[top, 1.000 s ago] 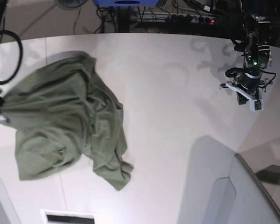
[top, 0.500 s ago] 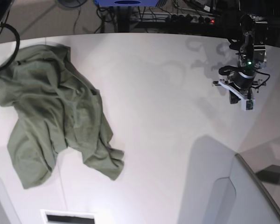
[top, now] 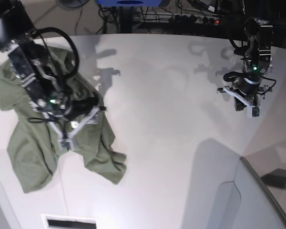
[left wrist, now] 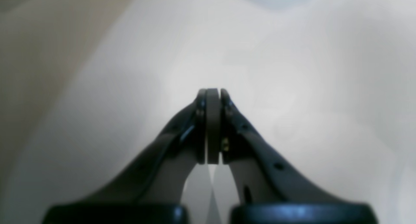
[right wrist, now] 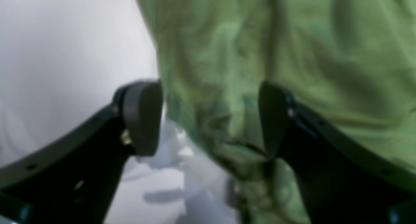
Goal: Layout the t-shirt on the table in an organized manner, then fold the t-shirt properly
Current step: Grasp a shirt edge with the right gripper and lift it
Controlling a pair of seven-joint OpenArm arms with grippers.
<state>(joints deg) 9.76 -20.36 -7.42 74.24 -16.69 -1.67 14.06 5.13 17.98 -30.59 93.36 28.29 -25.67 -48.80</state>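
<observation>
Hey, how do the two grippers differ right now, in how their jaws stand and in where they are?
The left gripper has its jaws pressed together on nothing; the right gripper has its jaws standing wide apart.

The left gripper hangs over the bare white table, far from the cloth; the right gripper is over the crumpled t-shirt, with green fabric showing between its jaws.

Both have the same dark, curved build.

t-shirt (top: 47,143): on the table (top: 162,143), base view's left side
right gripper (right wrist: 208,120): over the t-shirt
left gripper (top: 240,102): far right, well apart
</observation>
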